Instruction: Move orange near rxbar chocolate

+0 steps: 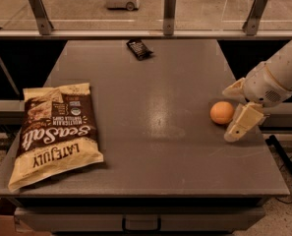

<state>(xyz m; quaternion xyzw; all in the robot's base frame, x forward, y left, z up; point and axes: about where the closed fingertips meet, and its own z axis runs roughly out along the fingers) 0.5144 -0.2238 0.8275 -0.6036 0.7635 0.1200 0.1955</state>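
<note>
The chip bag (57, 132) lies at the near left of the grey table (160, 151) - its print reads "Sea Salt", "Late July" and "Multigrain", upside down from here. The rxbar chocolate (139, 48) lies flat at the far edge near the middle, its long axis slanting from far left to near right; its print cannot be read. The orange (222, 112) sits at the right, well apart from the bar. The gripper (228, 115) is at the orange - fingers spread, one on the far side, one on the near side, not clamped.
</note>
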